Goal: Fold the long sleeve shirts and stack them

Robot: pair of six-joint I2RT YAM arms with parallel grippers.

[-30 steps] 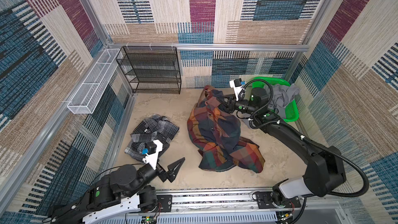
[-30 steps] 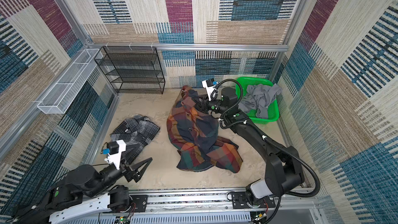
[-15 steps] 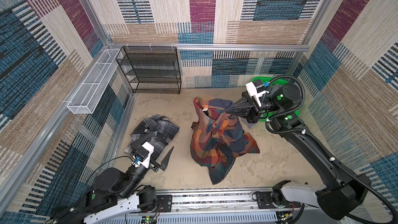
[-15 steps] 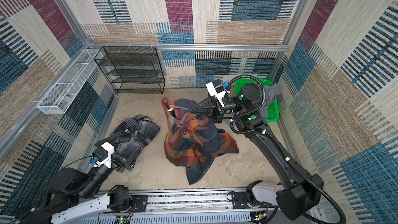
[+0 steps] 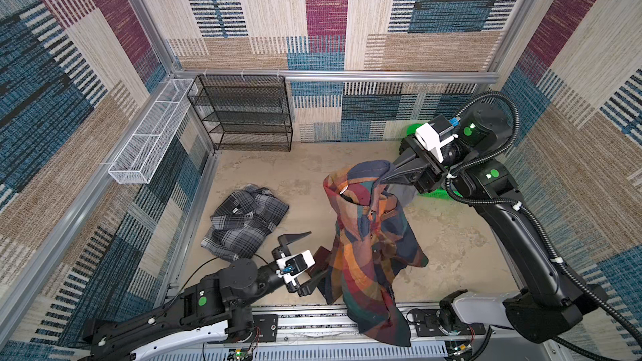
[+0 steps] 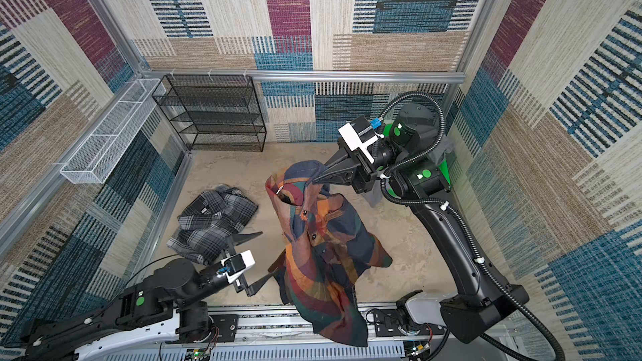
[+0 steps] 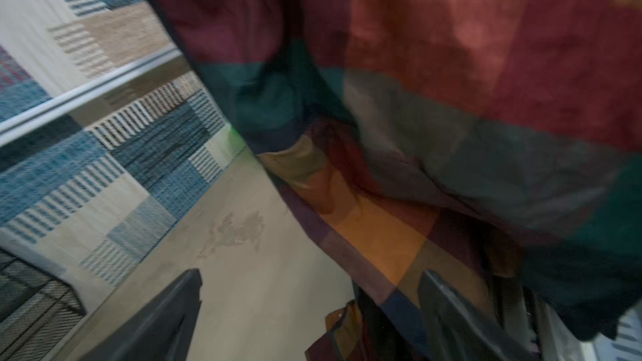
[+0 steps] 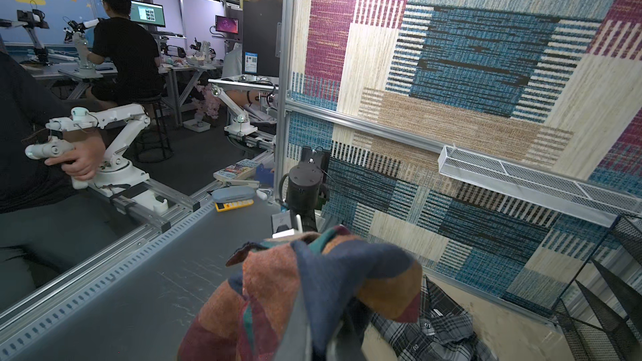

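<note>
The large navy, orange, red and green plaid shirt [image 5: 371, 237] [image 6: 323, 248] hangs in the air by its collar, with my right gripper [image 5: 385, 177] [image 6: 318, 177] shut on it. Its hem drapes over the front rail. In the right wrist view the collar [image 8: 278, 289] bunches round the shut gripper [image 8: 305, 335]. My left gripper [image 5: 314, 255] [image 6: 267, 255] is open beside the shirt's lower left edge, one finger against or behind the cloth. In the left wrist view the cloth [image 7: 451, 98] hangs over one finger of the open gripper [image 7: 311, 274]. The grey-black-white plaid shirt [image 5: 246, 223] [image 6: 212, 223] [image 8: 437, 331] lies crumpled on the floor at the left.
A black wire rack [image 5: 243, 116] stands at the back wall and a white wire basket [image 5: 149, 137] hangs on the left wall. A green basket [image 6: 444, 168] with grey cloth sits behind the right arm. The metal front rail [image 5: 305, 321] runs along the front edge.
The right gripper has lifted the large plaid shirt higher, so it now hangs free over the front rail. The left gripper has moved right, up to the shirt's lower edge.
</note>
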